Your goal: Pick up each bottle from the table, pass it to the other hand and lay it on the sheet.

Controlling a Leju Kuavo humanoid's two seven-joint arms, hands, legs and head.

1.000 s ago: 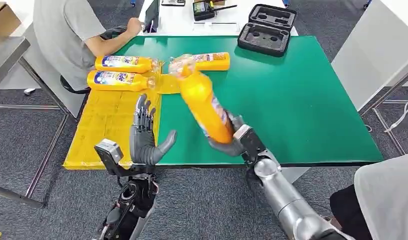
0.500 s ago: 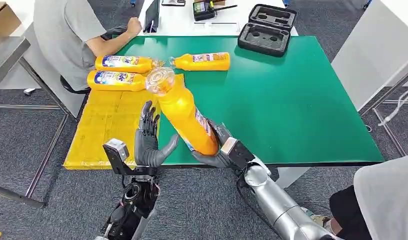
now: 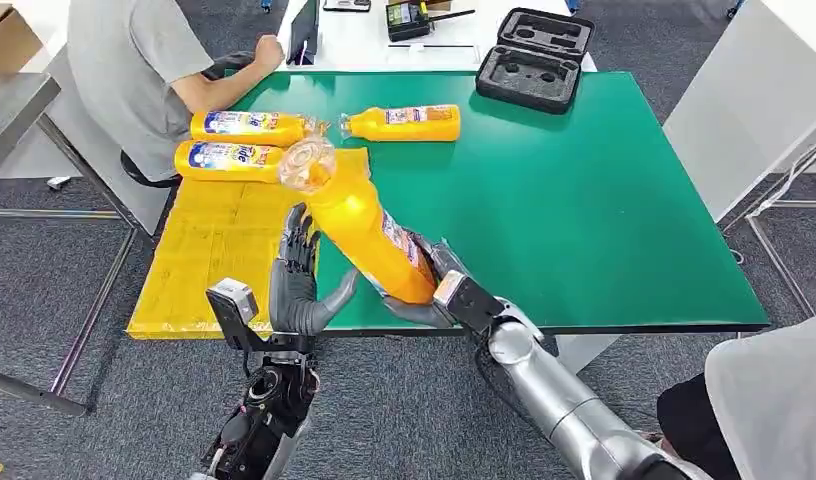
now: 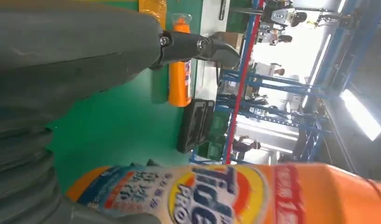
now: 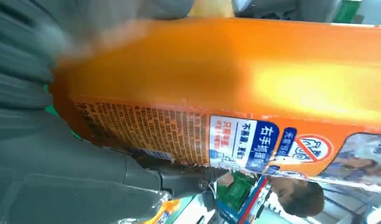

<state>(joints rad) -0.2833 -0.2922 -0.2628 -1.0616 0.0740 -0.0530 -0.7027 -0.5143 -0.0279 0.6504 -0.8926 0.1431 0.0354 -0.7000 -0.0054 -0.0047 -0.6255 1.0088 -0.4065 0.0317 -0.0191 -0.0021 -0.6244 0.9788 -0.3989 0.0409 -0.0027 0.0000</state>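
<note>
Head view: the right hand (image 3: 424, 290) grips the base of an orange detergent bottle (image 3: 364, 230), tilted up-left over the green table's (image 3: 584, 200) near edge, clear cap toward the yellow sheet (image 3: 214, 240). The left hand (image 3: 296, 280) stands beside it, fingers spread, holding nothing. Two bottles (image 3: 239, 145) lie on the sheet's far end; another bottle (image 3: 402, 122) lies just right of them on the table.

Left wrist view: the held bottle's label (image 4: 216, 196) passes close by.

Right wrist view: the bottle's orange body (image 5: 226, 88) is clasped.

Bright, even overhead light – shadows on the green table (image 3: 604, 210) are faint. The wrist views are soft and blurred close up, with blown-out glare from windows behind.
</note>
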